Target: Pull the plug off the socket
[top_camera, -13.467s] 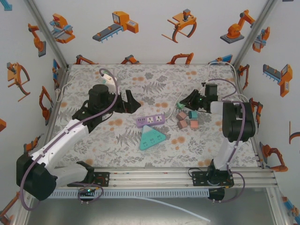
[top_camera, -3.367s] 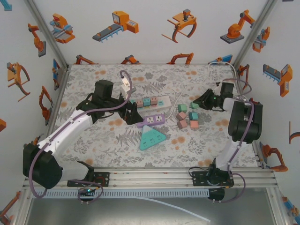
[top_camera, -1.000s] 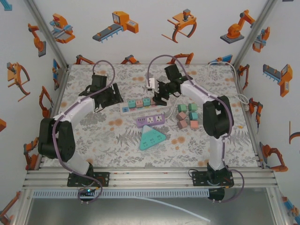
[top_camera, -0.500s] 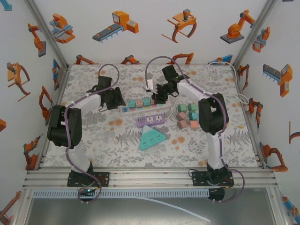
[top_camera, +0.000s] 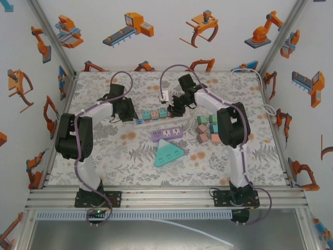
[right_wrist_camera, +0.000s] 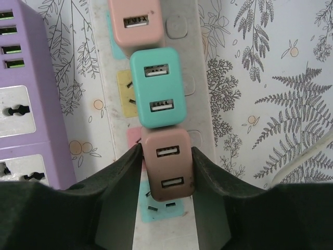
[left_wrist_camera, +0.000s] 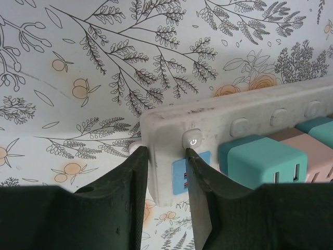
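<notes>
The socket is a white power strip (top_camera: 140, 121) (left_wrist_camera: 234, 117) lying at the back middle of the table. My left gripper (top_camera: 131, 115) (left_wrist_camera: 165, 174) is partly shut over its left end, next to the power button. A row of plugs stands in the strip: pink (right_wrist_camera: 134, 21), teal (right_wrist_camera: 157, 95) and a brown plug (right_wrist_camera: 166, 164). On the brown plug my right gripper (top_camera: 175, 108) (right_wrist_camera: 166, 174) is shut, its fingers pressed against both sides. The plug still sits in the strip (right_wrist_camera: 203, 78).
A purple power strip (top_camera: 167, 133) (right_wrist_camera: 26, 94) lies just in front of the white one, with a teal triangular strip (top_camera: 169, 152) nearer still. Several loose cube plugs (top_camera: 208, 128) sit to the right. A white cable (top_camera: 270, 109) runs along the right wall.
Both grippers have closed: the left partly, over the end of the white strip, the right onto the brown plug. Both arms moved a good way towards the strip.
</notes>
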### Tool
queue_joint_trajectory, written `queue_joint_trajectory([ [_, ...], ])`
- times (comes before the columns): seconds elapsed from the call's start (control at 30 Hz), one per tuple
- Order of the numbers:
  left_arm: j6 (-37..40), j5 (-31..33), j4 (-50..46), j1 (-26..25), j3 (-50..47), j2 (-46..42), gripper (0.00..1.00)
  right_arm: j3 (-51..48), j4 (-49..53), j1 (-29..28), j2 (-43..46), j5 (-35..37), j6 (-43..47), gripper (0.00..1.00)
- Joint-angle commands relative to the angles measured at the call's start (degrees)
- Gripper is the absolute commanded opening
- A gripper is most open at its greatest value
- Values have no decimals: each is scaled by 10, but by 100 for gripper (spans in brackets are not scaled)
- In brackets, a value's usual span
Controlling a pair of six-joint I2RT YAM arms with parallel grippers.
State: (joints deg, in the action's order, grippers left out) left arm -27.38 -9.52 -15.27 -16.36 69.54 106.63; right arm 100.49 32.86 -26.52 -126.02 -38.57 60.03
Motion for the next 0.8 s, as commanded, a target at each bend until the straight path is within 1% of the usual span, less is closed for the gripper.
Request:
queue_joint_trajectory([
  [0.0,28,-18,-57,-9,14,35,37,23,16,-6,-1,-25,2,38],
  [0.17,60,-14,-108,-21,30,51,38,39,19,-5,2,-25,-13,32],
  [0.33,77,36,-150,-34,33,65,41,51,24,-6,8,-42,-25,29],
  [0.43,78,58,-158,-37,32,71,41,61,24,-5,10,-55,-39,27],
  [0.57,85,83,-166,-42,34,73,41,73,24,-6,12,-55,-54,24],
  [0.77,110,125,-184,-58,43,82,41,87,24,-5,11,-58,-75,21],
])
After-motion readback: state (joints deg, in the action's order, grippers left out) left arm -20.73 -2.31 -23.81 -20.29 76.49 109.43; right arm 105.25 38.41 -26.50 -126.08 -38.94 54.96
